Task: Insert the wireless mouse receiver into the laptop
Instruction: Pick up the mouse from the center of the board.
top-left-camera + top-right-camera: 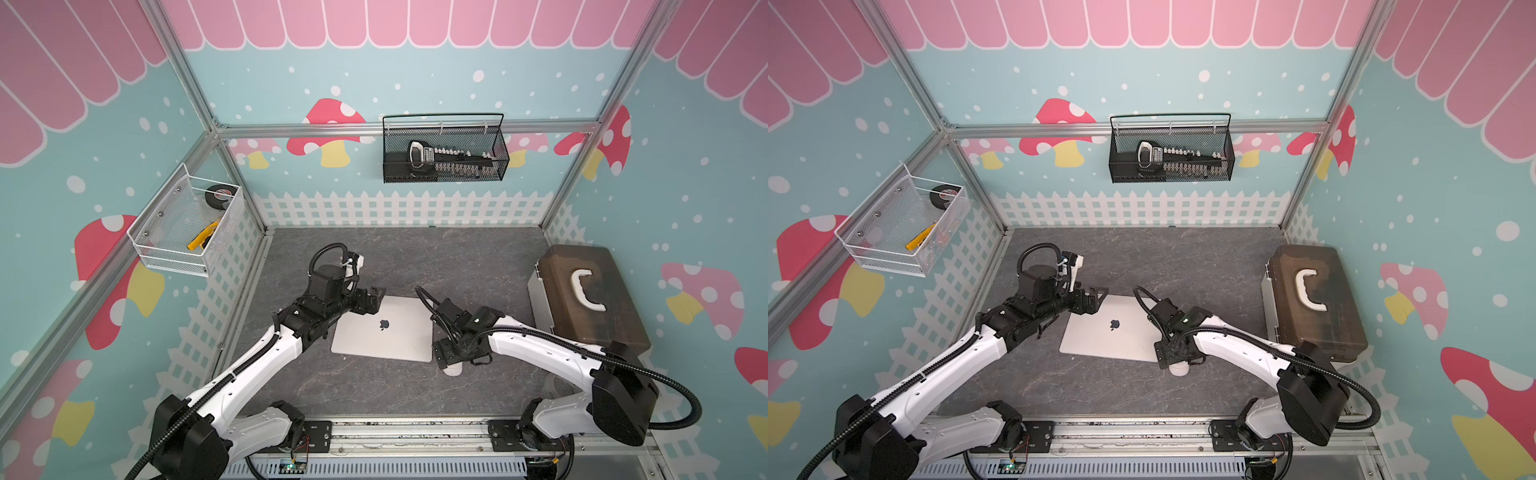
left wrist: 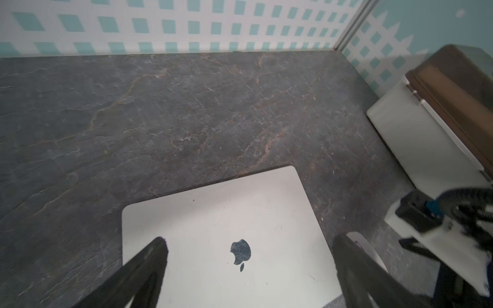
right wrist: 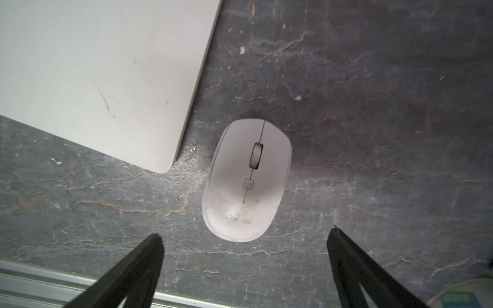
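- The left claw (image 2: 250, 238) hangs open, empty, over the laptop (image 1: 384, 328); the right claw (image 3: 245, 232), open too, above the mouse (image 3: 246, 181) beside the laptop's corner.
- The receiver is nowhere in sight; a careless grab could shove the mouse into the laptop.

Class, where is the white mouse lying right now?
In the right wrist view, the mouse lies on the grey table, just off the laptop's near right corner.

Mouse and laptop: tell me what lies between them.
Nothing. In the right wrist view, only a narrow strip of bare table separates the mouse from the corner of the laptop. They do not touch.
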Motion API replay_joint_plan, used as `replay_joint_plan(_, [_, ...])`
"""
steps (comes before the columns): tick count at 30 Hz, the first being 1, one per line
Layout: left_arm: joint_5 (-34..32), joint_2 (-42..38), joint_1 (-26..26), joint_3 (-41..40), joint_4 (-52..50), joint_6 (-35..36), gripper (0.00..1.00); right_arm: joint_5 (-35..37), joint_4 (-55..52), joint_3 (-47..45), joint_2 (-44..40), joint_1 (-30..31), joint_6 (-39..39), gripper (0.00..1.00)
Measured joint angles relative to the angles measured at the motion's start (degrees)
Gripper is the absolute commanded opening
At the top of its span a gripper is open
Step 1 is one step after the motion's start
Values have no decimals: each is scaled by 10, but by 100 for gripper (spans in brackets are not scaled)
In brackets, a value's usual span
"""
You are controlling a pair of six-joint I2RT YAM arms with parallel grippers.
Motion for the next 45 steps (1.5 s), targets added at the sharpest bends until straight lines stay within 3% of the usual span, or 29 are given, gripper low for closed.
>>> replay_joint_plan(5, [-40,-2,6,-2,1,-14,95,0,4,-22,27,18,29,90])
replay_joint_plan(10, [-16,-2,7,-2,2,-7,94,0,26,-30,52,20,43,85])
replay_joint_plan(21, [41,-2,7,-2,2,-2,92,7,97,-60,68,20,62,59])
replay_joint_plan(28, [79,3,7,-2,2,-2,92,22,121,-68,54,20,58,49])
replay_joint_plan(37, [187,37,7,43,-5,-6,91,20,121,-68,-80,-4,-25,46])
replay_joint_plan(45, [325,154,6,152,-54,-70,86,25,139,-42,-164,-7,-140,47])
